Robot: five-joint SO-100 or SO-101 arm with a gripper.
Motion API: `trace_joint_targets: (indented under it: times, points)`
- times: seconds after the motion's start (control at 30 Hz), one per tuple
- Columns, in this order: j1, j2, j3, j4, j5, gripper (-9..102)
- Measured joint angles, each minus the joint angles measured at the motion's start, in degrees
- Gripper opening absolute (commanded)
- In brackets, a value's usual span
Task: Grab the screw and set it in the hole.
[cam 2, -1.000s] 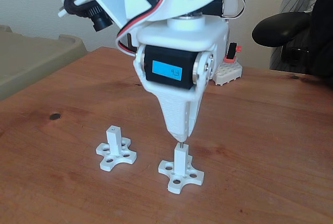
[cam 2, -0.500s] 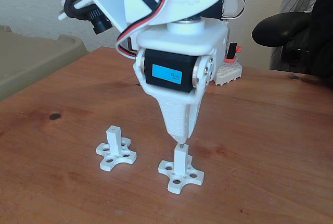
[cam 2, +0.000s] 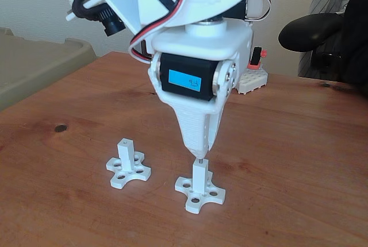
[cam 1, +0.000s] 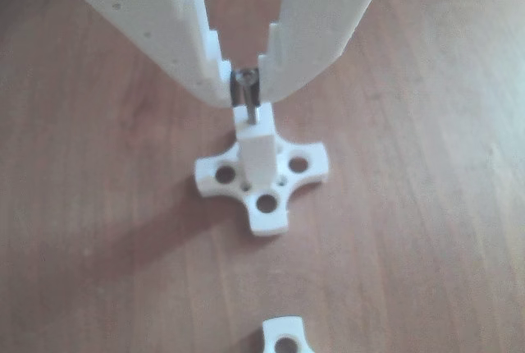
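While jaws (cam 1: 246,90) pinch screw (cam 1: 245,95) by head, shank tip rests at hole in post (cam 1: 259,149), mid-surface. Screw judged light, stiff, slippery, prone to tilt; hold high, near head.

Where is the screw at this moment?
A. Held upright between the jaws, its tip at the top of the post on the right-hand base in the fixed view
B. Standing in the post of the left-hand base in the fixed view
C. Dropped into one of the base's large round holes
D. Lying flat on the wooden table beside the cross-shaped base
A: in the other view the screw is pinched upright at the gripper tips, directly over the white post.
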Motion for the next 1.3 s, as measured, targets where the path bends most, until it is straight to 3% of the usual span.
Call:
trace_joint_targets:
  times: [0.4,1.3]
  points:
    - [0.0,0.0,0.0,0.44,0.62,10]
    - [2.72,0.0,0.0,2.64,0.62,10]
